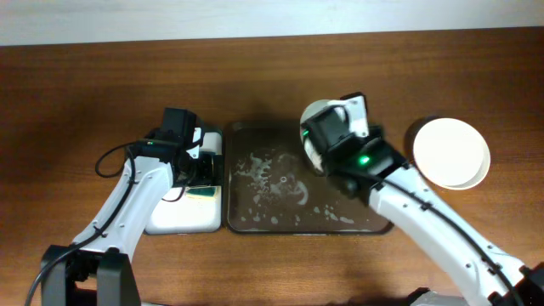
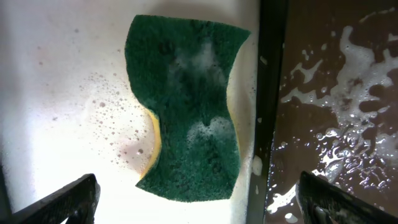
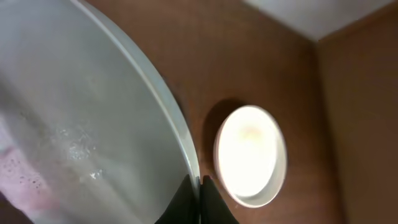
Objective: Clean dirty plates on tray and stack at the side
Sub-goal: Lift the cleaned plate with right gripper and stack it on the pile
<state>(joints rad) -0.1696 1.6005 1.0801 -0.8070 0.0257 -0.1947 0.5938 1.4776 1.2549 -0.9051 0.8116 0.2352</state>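
Observation:
Over the back right corner of the dark brown tray (image 1: 272,204), foamy and wet, my right gripper (image 3: 199,186) is shut on the rim of a pale plate (image 3: 81,112) and holds it tilted. The overhead view shows only an edge of that plate (image 1: 316,110) behind the wrist. A cream-white plate (image 1: 450,153) sits on the table to the right, also seen in the right wrist view (image 3: 249,155). My left gripper (image 2: 199,190) hangs open over a green and yellow sponge (image 2: 186,106), its fingers well apart on either side and not touching it.
The sponge (image 1: 202,192) lies on a smaller white tray (image 1: 178,217), just left of the brown tray (image 2: 323,62). Soap suds dot the white tray (image 2: 62,93). Bare wooden table surrounds both trays.

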